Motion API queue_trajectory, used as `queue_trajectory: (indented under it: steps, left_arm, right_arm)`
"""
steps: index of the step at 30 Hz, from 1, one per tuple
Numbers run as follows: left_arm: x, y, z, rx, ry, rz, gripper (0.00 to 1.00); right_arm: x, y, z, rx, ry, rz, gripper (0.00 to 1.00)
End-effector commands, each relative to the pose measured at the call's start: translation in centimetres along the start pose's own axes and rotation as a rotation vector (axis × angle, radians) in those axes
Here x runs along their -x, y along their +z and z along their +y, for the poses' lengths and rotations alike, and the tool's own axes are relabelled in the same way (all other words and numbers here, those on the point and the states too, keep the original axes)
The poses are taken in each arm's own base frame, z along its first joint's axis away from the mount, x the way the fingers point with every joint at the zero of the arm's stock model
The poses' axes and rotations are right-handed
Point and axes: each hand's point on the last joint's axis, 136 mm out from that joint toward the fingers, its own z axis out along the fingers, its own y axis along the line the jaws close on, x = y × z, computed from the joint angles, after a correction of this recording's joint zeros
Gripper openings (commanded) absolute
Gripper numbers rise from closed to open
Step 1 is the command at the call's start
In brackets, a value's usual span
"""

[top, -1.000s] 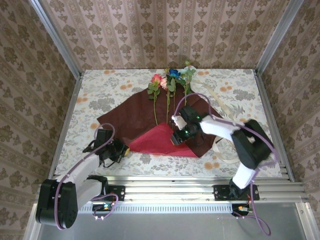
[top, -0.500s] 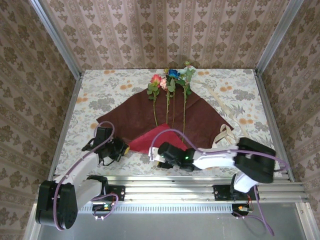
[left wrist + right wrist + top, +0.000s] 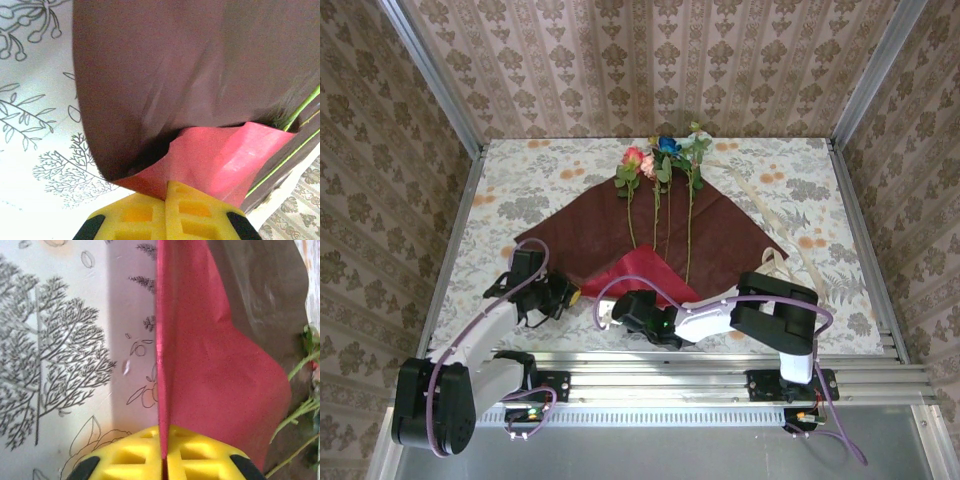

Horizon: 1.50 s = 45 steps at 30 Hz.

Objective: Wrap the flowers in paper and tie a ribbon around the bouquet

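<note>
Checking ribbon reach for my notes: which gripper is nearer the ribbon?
Right. The right gripper pinches the paper left of the ribbon; the left gripper pinches it farther left.

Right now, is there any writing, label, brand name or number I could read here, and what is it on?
None. No readable text on the paper, flowers, tablecloth or wallpaper. The cloth and walls carry floral patterns, no letters.

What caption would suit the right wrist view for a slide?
Yellow jaws of the right arm shut on the red edge of the paper, printed tablecloth behind.
</note>
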Motion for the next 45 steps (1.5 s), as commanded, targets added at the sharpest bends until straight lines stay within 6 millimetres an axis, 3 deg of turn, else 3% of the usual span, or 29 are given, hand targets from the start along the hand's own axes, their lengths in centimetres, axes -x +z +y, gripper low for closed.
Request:
queue_trajectory:
  steps: [1,2,3,4,6,8,12,16,18,21,23,24,25,29,31,34,36,40,43,45]
  left_arm:
    - [-0.1,-0.3,-1.1,-0.023,0.028,0.017,0.00]
    - [-0.4,-0.2,-1.3,-0.030,0.032,0.031,0.08]
    - [-0.8,-0.2,-1.6,-0.036,0.037,0.043,0.26]
    - [-1.3,-0.2,-1.8,-0.038,0.040,0.055,0.38]
    - [-2.5,-0.1,-2.2,-0.050,0.037,0.073,0.53]
    - [-3.6,0.2,-2.5,-0.078,0.013,0.084,0.64]
    - [-4.2,1.2,-3.2,-0.148,-0.060,0.068,0.67]
    - [-4.8,2.6,-4.2,-0.162,-0.052,0.091,0.63]
    - [-5.2,3.6,-4.7,-0.165,-0.046,0.112,0.55]
    - [-5.6,4.7,-4.7,-0.155,-0.044,0.130,0.32]
    - [-5.5,5.3,-4.2,-0.140,-0.050,0.130,0.06]
    - [-5.5,5.4,-4.0,-0.132,-0.054,0.128,0.00]
    - [-5.4,5.4,-3.7,-0.122,-0.059,0.122,0.00]
    - [-5.0,5.2,-3.3,-0.104,-0.054,0.111,0.00]
    - [-5.0,5.1,-3.2,-0.106,-0.056,0.112,0.00]
    - [-4.8,5.0,-3.3,-0.110,-0.058,0.111,0.00]
    - [-4.7,4.9,-3.2,-0.107,-0.058,0.111,0.00]
    - [-4.5,4.8,-3.3,-0.102,-0.052,0.112,0.00]
    - [-4.2,4.8,-3.2,-0.101,-0.057,0.108,0.00]
    - [-4.2,4.8,-3.2,-0.100,-0.055,0.111,0.00]
  right_arm:
    - [0.3,-1.0,-0.5,0.035,0.033,-0.034,0.01]
    - [0.6,-1.2,-0.6,0.058,0.061,-0.049,0.00]
    - [0.7,-1.4,-0.6,0.078,0.086,-0.056,0.00]
    - [0.9,-1.5,-0.7,0.094,0.113,-0.063,0.00]
    - [1.1,-1.7,-1.1,0.121,0.170,-0.080,0.00]
    - [1.3,-1.8,-1.3,0.147,0.206,-0.096,0.00]
    - [1.6,-1.9,-1.3,0.187,0.225,-0.114,0.00]
    - [1.2,-1.8,-1.1,0.201,0.232,-0.109,0.00]
    - [1.0,-1.7,-1.2,0.201,0.242,-0.106,0.00]
    - [0.9,-1.7,-1.3,0.202,0.259,-0.106,0.00]
    - [0.9,-1.8,-1.3,0.200,0.264,-0.107,0.00]
    - [0.8,-1.8,-1.3,0.200,0.264,-0.104,0.00]
    - [0.5,-1.8,-1.4,0.195,0.262,-0.098,0.01]
    - [-1.4,-2.1,-1.3,0.161,0.232,-0.047,0.27]
    - [-2.5,-2.5,-0.8,0.167,0.207,-0.024,0.34]
    - [-4.1,-3.0,-0.6,0.157,0.195,0.013,0.38]
    - [-4.0,-3.5,-0.4,0.186,0.199,0.008,0.39]
    - [-4.9,-3.4,-1.3,0.173,0.199,0.114,0.30]
    - [-5.4,-3.7,-0.8,0.200,0.175,0.141,0.04]
    - [-5.4,-4.0,-0.6,0.217,0.169,0.130,0.00]
